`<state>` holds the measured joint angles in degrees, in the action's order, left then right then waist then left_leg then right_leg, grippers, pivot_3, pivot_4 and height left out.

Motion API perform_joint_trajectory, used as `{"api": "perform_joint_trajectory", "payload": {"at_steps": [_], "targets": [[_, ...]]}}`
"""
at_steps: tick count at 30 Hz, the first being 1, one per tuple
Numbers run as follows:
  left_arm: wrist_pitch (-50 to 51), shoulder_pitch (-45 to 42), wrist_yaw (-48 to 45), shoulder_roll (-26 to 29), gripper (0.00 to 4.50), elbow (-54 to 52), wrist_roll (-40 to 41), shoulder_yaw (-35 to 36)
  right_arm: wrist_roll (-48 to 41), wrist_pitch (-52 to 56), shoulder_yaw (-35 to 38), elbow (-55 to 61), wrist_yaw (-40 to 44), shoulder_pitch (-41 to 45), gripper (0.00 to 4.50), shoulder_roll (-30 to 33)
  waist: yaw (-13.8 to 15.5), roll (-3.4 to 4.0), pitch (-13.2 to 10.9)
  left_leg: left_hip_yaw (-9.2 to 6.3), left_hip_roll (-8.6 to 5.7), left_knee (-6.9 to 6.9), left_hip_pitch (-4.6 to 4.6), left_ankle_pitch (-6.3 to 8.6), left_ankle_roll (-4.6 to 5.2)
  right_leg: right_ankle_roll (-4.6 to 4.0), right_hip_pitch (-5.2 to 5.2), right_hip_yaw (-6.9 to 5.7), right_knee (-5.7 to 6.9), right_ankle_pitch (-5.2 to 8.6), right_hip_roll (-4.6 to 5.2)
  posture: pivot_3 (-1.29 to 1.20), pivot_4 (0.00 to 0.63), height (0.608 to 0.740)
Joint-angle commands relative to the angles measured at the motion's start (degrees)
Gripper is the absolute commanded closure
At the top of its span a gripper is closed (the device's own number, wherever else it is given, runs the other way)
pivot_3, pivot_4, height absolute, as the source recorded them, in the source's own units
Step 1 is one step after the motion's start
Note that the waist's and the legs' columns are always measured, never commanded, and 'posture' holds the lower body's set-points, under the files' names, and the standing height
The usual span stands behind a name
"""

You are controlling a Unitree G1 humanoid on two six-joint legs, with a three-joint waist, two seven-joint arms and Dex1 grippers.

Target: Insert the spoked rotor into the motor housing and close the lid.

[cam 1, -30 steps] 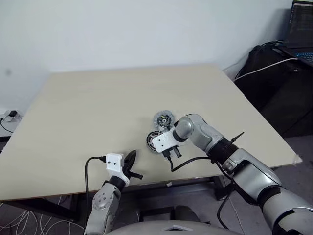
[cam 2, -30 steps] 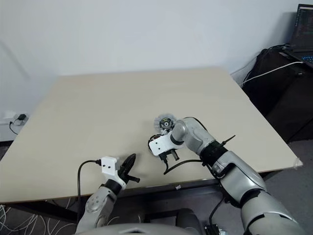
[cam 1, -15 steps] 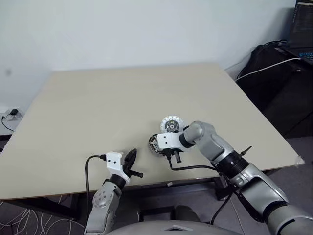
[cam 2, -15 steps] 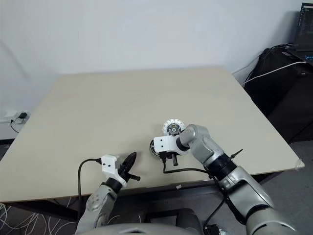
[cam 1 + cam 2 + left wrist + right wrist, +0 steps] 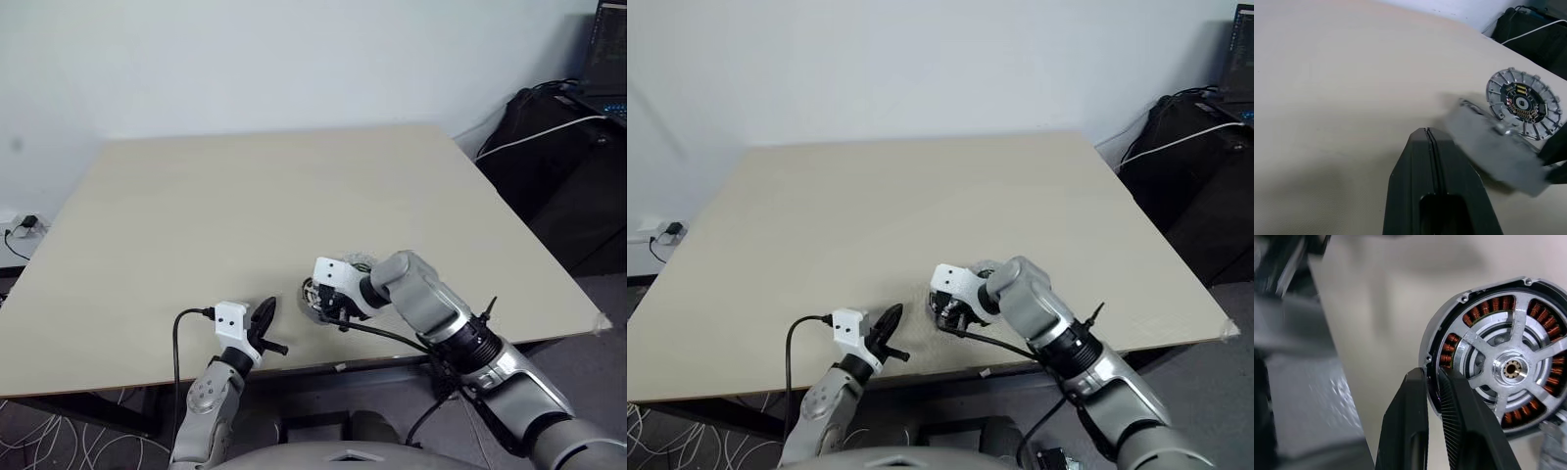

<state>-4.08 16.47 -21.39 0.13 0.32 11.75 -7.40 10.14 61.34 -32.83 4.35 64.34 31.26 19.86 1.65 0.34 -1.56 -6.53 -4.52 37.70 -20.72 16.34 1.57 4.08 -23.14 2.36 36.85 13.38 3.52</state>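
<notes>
My right gripper (image 5: 1432,374) is shut on the rim of the motor housing (image 5: 1478,311), one finger outside the wall and one over the copper windings. The spoked rotor (image 5: 1511,368) sits inside the housing, its silver spokes and hub facing the right wrist camera with windings showing between them. From the head, that gripper (image 5: 326,304) and the housing (image 5: 311,291) are near the table's front edge. The lid (image 5: 1522,103) lies flat just beyond them, scalloped face and dark centre up. To the left my left gripper (image 5: 265,318) is shut and holds nothing.
The pale table (image 5: 245,196) stretches wide and bare beyond the parts. Its front edge (image 5: 294,372) runs just under both grippers. Off the table's right side stand a black bag with a white cable (image 5: 558,147) and a laptop (image 5: 612,49).
My right hand has drawn back toward the front edge and rolled its wrist over, so it now covers most of the lid from the head views. The left arm has stayed still.
</notes>
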Motion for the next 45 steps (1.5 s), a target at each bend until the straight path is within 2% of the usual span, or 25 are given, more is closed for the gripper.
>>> {"api": "perform_joint_trajectory", "payload": {"at_steps": [1,10,15,20,21,23,28,30,31,34,37,40,45], "targets": [[-0.3,-0.5,-0.3,-0.2,4.50,-1.0,0.5,-0.4,-1.8,2.7,3.0,-3.2,-5.9,3.3,4.38,-3.4,-0.1,0.00,0.0,0.00,0.00,0.00,0.01,0.00,0.00,-0.01,0.00,0.00,0.00,-0.01,0.00,0.00,0.000,0.740],[-0.4,0.4,0.1,-0.2,4.50,-1.7,0.4,-0.4,-5.4,5.0,9.1,-16.4,-20.2,7.1,4.38,-12.3,-1.0,0.06,0.0,-0.01,0.02,0.00,0.10,-0.33,-0.44,-0.05,0.09,-0.03,0.02,-0.47,-0.10,0.00,0.000,0.740],[-0.4,0.7,0.2,-0.2,4.50,-2.1,0.3,-0.4,-7.3,5.3,11.3,-19.7,-24.5,7.9,4.38,-13.9,-1.0,0.28,-0.1,-0.01,0.01,0.07,0.28,-0.64,-0.44,0.15,0.41,-0.09,0.01,-0.56,-0.03,0.00,0.000,0.740],[-0.2,0.6,0.2,-0.1,4.50,-2.2,0.4,-0.2,-10.0,4.9,10.4,-18.7,-24.3,7.9,4.38,-12.9,-1.0,0.43,-0.2,-0.06,0.02,0.14,0.28,-0.70,-0.44,0.21,0.42,-0.24,0.03,-0.59,0.01,0.00,0.000,0.740],[-0.2,0.6,0.1,-0.1,4.50,-2.2,0.5,-0.2,-10.6,4.8,10.5,-18.1,-24.3,7.9,3.65,-12.9,-1.0,0.43,-0.2,-0.08,0.02,0.14,0.28,-0.77,-0.45,0.31,0.41,-0.25,0.04,-0.69,0.01,0.00,0.000,0.740],[0.0,0.5,0.0,0.0,4.50,-2.1,0.5,-0.3,-11.6,4.4,10.9,-17.1,-24.7,8.0,3.14,-13.0,-1.0,0.46,-0.2,-0.08,0.02,0.16,0.28,-0.81,-0.48,0.28,0.40,-0.26,0.04,-0.80,0.01,0.00,0.000,0.740],[0.3,0.3,-0.3,0.2,4.50,-2.1,0.6,-0.3,-15.1,1.2,13.7,-12.4,-25.8,6.8,1.46,-14.2,-1.3,0.46,-0.2,-0.09,0.00,0.08,0.07,-0.92,-0.24,0.33,0.10,-0.24,-0.02,-0.83,-0.03,0.00,0.000,0.740],[0.5,0.3,-0.4,0.3,4.50,-2.1,0.7,-0.4,-15.3,-4.7,13.5,-9.4,-26.2,5.3,0.90,-13.8,-1.4,0.45,-0.2,-0.08,-0.01,-0.05,-0.10,-0.93,-0.18,0.29,-0.14,-0.20,-0.05,-0.83,-0.01,0.00,0.000,0.740],[0.6,0.3,-0.4,0.3,4.50,-2.1,0.7,-0.4,-13.9,-11.8,12.2,-7.1,-26.5,3.9,0.57,-12.8,-1.4,0.44,-0.2,-0.07,-0.01,-0.11,-0.16,-0.91,-0.18,0.17,-0.25,-0.18,-0.05,-0.86,-0.01,0.00,0.000,0.740],[0.8,0.2,-0.5,0.4,4.50,-2.1,0.8,-0.3,-9.7,-29.2,9.7,-1.8,-29.3,0.3,0.57,-10.4,-1.6,0.44,-0.2,-0.07,-0.01,-0.29,-0.18,-0.87,-0.19,0.08,-0.32,-0.19,-0.15,-0.83,-0.01,0.00,0.000,0.740],[1.1,0.1,-0.7,0.6,4.50,-2.1,0.8,-0.3,-5.5,-38.6,7.7,-0.1,-32.0,-1.9,0.57,-8.4,-2.0,0.42,-0.2,-0.04,0.00,-0.38,-0.18,-0.87,-0.19,0.23,-0.33,-0.18,-0.22,-0.72,-0.01,0.00,0.000,0.740],[1.3,-0.1,-1.1,0.9,4.50,-2.1,0.9,-0.4,-1.1,-42.1,7.3,0.6,-36.0,-3.4,1.44,-6.8,-2.1,0.38,-0.2,-0.03,0.01,-0.38,-0.13,-0.88,-0.20,0.23,-0.28,-0.17,-0.21,-0.72,-0.02,0.00,0.000,0.740],[1.3,0.1,-1.2,0.8,4.50,-2.1,0.9,-0.3,5.1,-38.6,11.2,1.7,-43.2,-6.5,3.01,-3.2,-1.7,0.30,-0.3,-0.01,0.02,-0.33,-0.08,-0.91,-0.22,0.24,-0.20,-0.16,-0.17,-0.71,-0.01,0.00,0.000,0.740]]}}
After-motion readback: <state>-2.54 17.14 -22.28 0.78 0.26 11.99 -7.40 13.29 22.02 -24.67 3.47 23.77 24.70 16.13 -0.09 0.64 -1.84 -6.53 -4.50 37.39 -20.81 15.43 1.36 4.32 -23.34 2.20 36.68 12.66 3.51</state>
